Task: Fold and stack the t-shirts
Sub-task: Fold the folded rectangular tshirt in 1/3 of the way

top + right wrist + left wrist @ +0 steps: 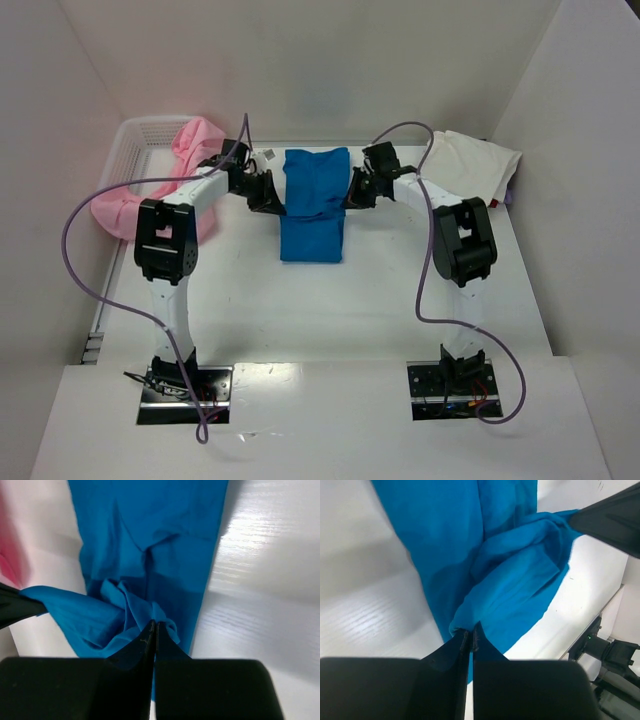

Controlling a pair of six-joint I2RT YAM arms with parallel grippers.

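Note:
A bright blue t-shirt [314,205] lies as a long folded strip at the table's middle back. My left gripper [272,203] pinches its left edge and is shut on the cloth [500,580]. On the opposite edge, my right gripper [352,197] is shut on the same blue t-shirt [150,545], a bunched fold rising between the two grips. A pale pink t-shirt [190,150] hangs over the basket at the back left. A cream-white t-shirt [470,165] lies at the back right.
A white plastic lattice basket [135,140] stands at the back left against the wall. White walls close in the table [330,310] on the left, back and right. Purple cables [90,240] loop from both arms.

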